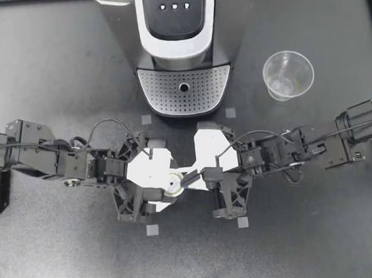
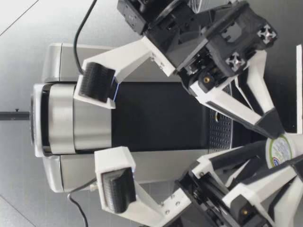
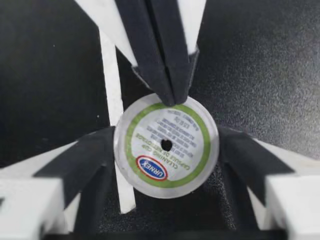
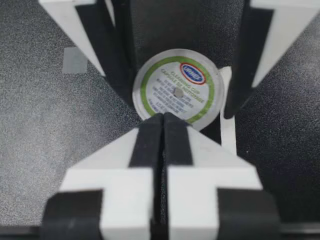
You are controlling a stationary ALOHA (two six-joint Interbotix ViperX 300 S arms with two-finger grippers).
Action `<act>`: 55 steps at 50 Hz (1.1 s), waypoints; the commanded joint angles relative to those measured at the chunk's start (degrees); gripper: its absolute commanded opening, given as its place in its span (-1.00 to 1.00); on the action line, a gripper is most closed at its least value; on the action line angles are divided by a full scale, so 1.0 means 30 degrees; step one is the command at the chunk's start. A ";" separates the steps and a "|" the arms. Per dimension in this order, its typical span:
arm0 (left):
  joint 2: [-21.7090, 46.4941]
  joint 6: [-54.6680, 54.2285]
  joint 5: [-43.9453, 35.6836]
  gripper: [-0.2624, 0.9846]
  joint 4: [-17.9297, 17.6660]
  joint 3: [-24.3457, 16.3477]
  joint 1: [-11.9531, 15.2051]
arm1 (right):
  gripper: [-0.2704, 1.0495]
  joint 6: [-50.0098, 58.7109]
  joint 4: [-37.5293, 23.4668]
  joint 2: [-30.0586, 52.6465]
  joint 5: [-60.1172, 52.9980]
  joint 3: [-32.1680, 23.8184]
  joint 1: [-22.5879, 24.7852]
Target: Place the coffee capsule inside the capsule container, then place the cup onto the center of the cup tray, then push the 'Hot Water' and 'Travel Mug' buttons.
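The machine [image 1: 182, 49] stands at the table's far edge with its tray [image 1: 163, 92] bare. The cup [image 1: 288, 75] stands on the table beside it, on my right, well apart from both arms. My two arms meet in front of the tray. The left gripper [image 1: 166, 188] is closing around the capsule [image 1: 172, 184], foil up. The right gripper [image 1: 188, 179] has its fingers pressed together, tips touching the capsule's rim.

I judge this to be the first step: the capsule is being passed or steadied between the arms and is not yet in the machine. Next, one arm must take sole hold while the other lets go without tipping it. Then comes a lift toward the machine's head. Its lid looks down in the low view, so it likely needs opening first.

The left wrist view shows what the top view hides: the pads [image 3: 87, 160] are closing on the capsule [image 3: 166, 146] from both sides. The right wrist view shows the right fingers [image 4: 147, 145] closed with no gap, but not whether they nip any of the rim of the capsule [image 4: 177, 90]. Only the low view shows the capsule [image 2: 280, 151] down near the table, though its base is hidden there
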 commanded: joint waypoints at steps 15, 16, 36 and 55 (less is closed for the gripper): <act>-0.0879 -0.0293 0.0000 0.26 -0.0029 -0.0117 0.0088 | -0.47 0.0117 0.0000 -0.1201 -0.0059 -0.0205 0.0059; -0.0937 -0.0322 0.0029 0.26 -0.0059 -0.0088 0.0088 | -0.47 0.0146 0.0000 -0.1377 -0.0059 -0.0117 0.0088; -0.4688 -0.1055 -0.0850 0.26 -0.0176 0.1787 0.0088 | -0.47 0.0264 0.1025 -0.6563 -0.4570 0.3135 -0.1406; -0.6738 -0.1260 -0.1670 0.26 -0.0176 0.2871 0.0088 | -0.47 0.0117 0.2080 -0.7588 -1.1514 0.4541 -0.4482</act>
